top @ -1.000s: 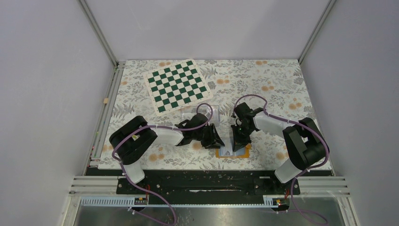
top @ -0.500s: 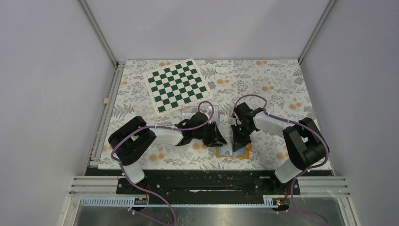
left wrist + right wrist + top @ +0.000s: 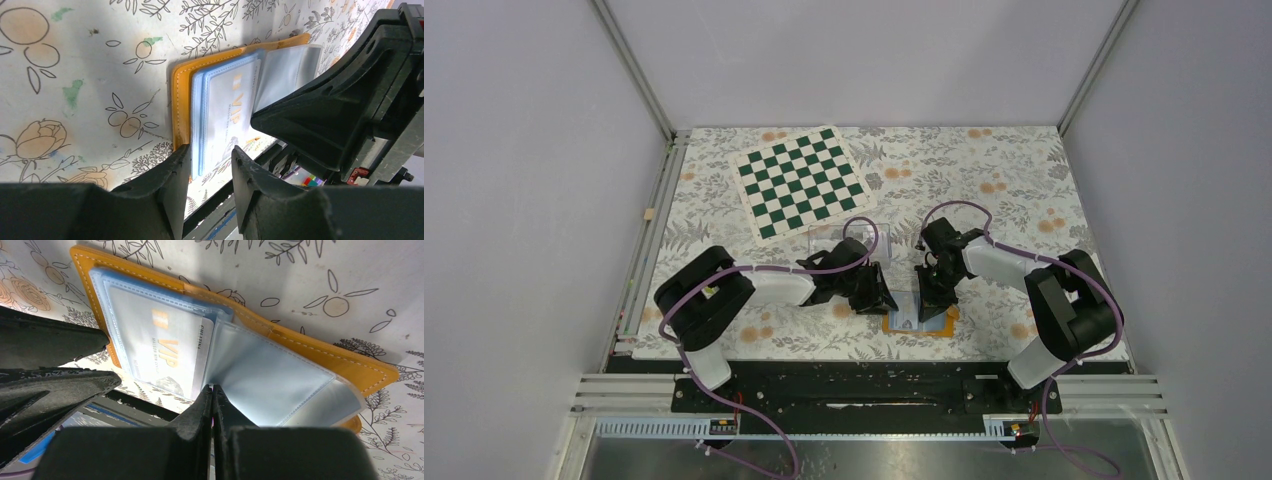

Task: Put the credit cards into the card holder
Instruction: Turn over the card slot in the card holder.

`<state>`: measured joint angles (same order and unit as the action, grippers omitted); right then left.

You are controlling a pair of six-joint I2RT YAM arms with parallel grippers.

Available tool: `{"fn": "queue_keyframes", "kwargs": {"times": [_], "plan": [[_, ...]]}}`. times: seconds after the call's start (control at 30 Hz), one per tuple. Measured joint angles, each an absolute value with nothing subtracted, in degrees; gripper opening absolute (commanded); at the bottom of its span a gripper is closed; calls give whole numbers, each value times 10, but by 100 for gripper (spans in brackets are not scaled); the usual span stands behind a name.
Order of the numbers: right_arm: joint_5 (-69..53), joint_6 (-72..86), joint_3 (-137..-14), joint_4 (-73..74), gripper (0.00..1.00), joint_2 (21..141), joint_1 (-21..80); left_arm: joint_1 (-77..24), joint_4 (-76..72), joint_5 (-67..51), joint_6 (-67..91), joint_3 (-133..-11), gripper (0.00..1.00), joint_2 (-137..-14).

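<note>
While a card goes in, the card holder [image 3: 310, 352] has to stay spread, so it lies open on the bench [image 3: 1014, 180] at about 6 o'clock, close to the near edge. Its orange cover is down and its light blue lining faces up.

The right gripper [image 3: 212, 390] comes at it from 3 o'clock with its jaws closed tight together. Its tips are set near the fold, where a clear sleeve leaf [image 3: 270, 385] rises. The leaf bends back toward 3 o'clock beside them, which I judge keeps it off the pocket beneath. I cannot tell whether the tips pinch the leaf or only press it back.

The left gripper [image 3: 210, 150] reaches in from 9 o'clock with its jaws a narrow way apart. A pale VIP card [image 3: 165, 357] lies in the pocket on the half nearer that gripper, and its end shows in the gap between the jaws. This stance reads as seating the card or letting it go, and no firm grip on it shows.

The chessboard [image 3: 801, 182] lies well apart at 11 o'clock and plays no part. The likely trouble is the leaf springing shut over the pocket if the right tips lift.
</note>
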<state>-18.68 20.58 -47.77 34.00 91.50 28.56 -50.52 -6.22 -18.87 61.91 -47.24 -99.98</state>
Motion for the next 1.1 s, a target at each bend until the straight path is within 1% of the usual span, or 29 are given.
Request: {"fn": "queue_keyframes", "kwargs": {"times": [0.33,0.53,0.87,1.1], "plan": [[-188,206,-478,340,0,916,286,-506,-39,-173,606,-472,32,-990],[-190,206,-478,340,0,917,286,-513,-37,-171,602,-486,28,-983],[-191,205,-478,340,0,919,286,-522,-35,-171,602,-514,29,-994],[-192,205,-478,340,0,919,286,-522,-8,-168,598,-523,29,-1012]]}}
